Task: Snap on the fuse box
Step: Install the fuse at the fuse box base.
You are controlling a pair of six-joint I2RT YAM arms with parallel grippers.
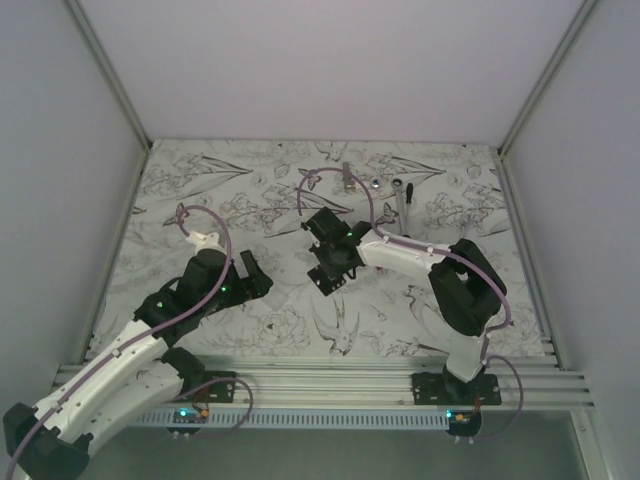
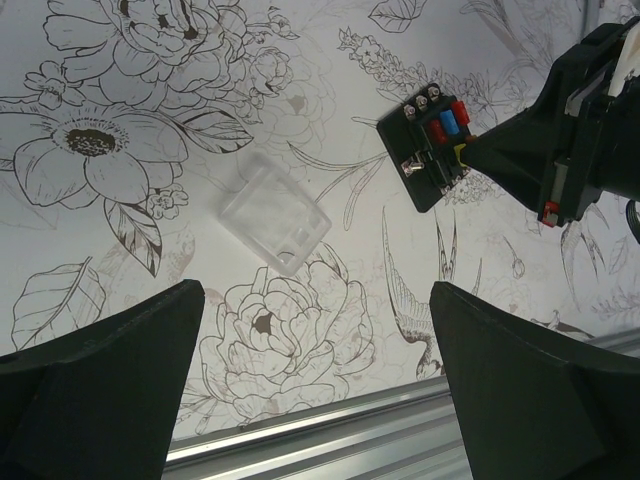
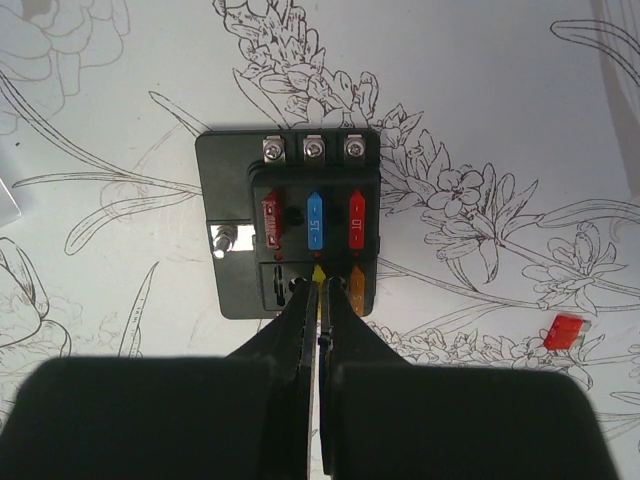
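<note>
The black fuse box (image 3: pixel 228 190) lies flat on the flower-print table with red, blue and orange fuses in its slots; it also shows in the left wrist view (image 2: pixel 412 165) and from above (image 1: pixel 328 279). My right gripper (image 3: pixel 320 285) is directly over its lower row, shut with its tips pinching a yellow fuse (image 3: pixel 318 272) in the middle slot. A clear plastic cover (image 2: pixel 273 212) lies on the table left of the box. My left gripper (image 2: pixel 315 300) hovers near the front rail, wide open and holding nothing, well short of the cover.
A loose red fuse (image 3: pixel 565 331) lies on the table right of the box. A silver ratchet wrench (image 1: pixel 402 200) and small metal parts (image 1: pixel 347 178) sit at the back. An aluminium rail (image 2: pixel 330 430) runs along the near edge.
</note>
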